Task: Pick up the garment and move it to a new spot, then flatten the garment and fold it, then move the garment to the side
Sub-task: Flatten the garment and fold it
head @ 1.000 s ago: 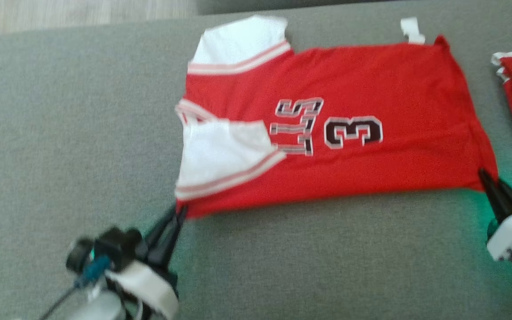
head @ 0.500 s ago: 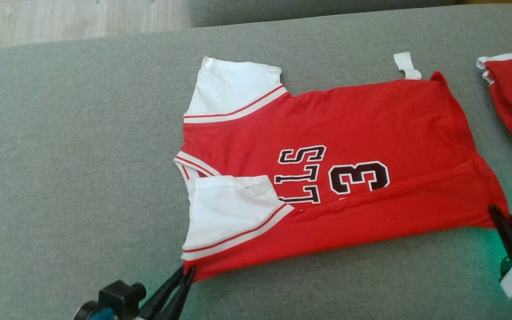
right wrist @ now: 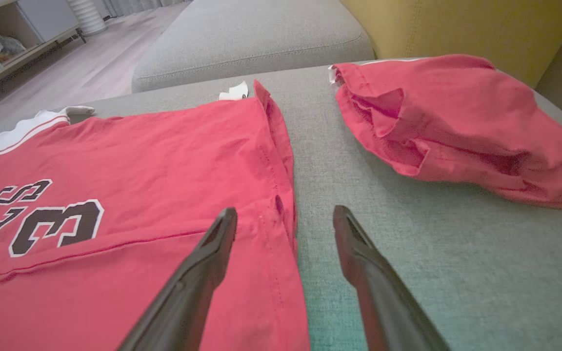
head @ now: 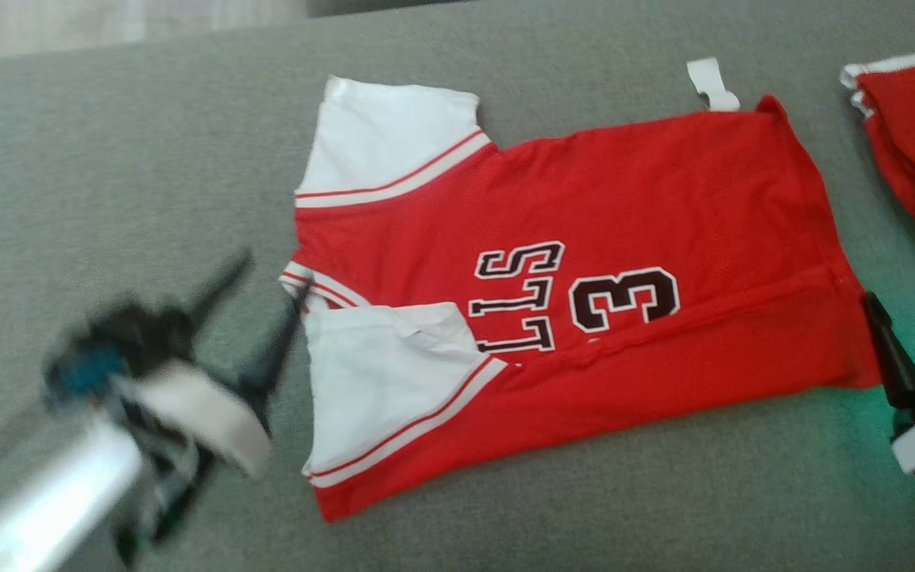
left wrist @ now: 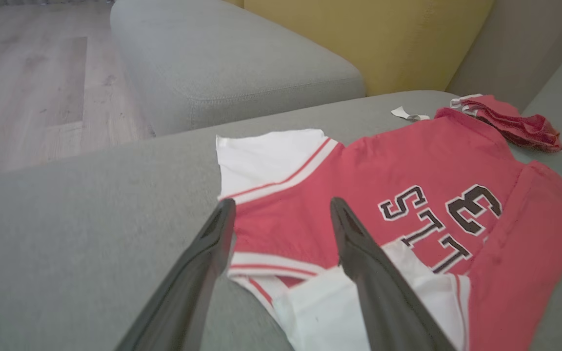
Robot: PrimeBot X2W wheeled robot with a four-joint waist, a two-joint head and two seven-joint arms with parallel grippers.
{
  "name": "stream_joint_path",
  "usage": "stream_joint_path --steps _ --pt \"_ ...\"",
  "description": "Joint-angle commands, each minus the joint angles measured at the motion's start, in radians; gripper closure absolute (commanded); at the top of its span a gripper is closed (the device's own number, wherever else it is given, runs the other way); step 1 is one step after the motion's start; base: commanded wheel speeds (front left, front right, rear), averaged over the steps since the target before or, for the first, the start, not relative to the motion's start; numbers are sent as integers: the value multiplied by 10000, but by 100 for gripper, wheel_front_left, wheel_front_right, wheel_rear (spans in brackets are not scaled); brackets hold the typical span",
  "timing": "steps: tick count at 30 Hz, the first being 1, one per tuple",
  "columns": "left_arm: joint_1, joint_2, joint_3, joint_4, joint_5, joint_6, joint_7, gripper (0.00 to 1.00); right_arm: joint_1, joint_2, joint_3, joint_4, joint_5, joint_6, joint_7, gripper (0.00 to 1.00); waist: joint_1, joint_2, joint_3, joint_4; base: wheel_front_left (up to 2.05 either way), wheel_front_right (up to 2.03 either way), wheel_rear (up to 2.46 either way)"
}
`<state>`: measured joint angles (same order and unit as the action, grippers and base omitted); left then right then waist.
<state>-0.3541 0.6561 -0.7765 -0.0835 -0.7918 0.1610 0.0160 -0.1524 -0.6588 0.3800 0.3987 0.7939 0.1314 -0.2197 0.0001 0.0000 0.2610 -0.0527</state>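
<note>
Red shirt (head: 648,183) just freed, lying between left claw (left wrist: 282,204) and right claw (head: 897,294), both gaping empty; first fold looks laid.

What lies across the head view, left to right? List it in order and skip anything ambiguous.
In order: left gripper → red jersey → right gripper. The other red garment overlaps the right gripper's span, so it is left out.

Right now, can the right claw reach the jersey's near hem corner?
Probably yes. The right claw is open at the hem of the jersey, with nothing between them; the other red garment lies apart, further right.
</note>
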Motion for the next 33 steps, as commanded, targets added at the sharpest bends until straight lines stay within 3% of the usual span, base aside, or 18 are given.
stream_joint_path --steps 1,7,14,21,33 --pt "-927 534 546 -147 97 -156 239 0 -61 -231 -64 -336 -174 -7 2 0 -1 0 230 -213 0 0 0" --pt "-3743 680 866 1194 -839 -1357 2680 0 -346 229 -420 -1211 -673 -7 367 0 -1 0 1004 -790 0 0 0" --pt "-7008 567 835 3748 -1028 -2222 5137 0 -853 752 -455 -1868 -1072 -7 631 0 -1 0 2077 -1670 0 0 0" --pt "-8269 609 416 5062 -738 -2534 6304 0 -1105 1091 -403 -1916 -1209 -7 601 0 -1 0 2592 -2224 0 0 0" --pt "-8681 771 -261 6270 -488 -2812 6870 0 -1470 1393 -92 -1538 -1128 -7 330 0 -1 0 2989 -2763 0 0 0"
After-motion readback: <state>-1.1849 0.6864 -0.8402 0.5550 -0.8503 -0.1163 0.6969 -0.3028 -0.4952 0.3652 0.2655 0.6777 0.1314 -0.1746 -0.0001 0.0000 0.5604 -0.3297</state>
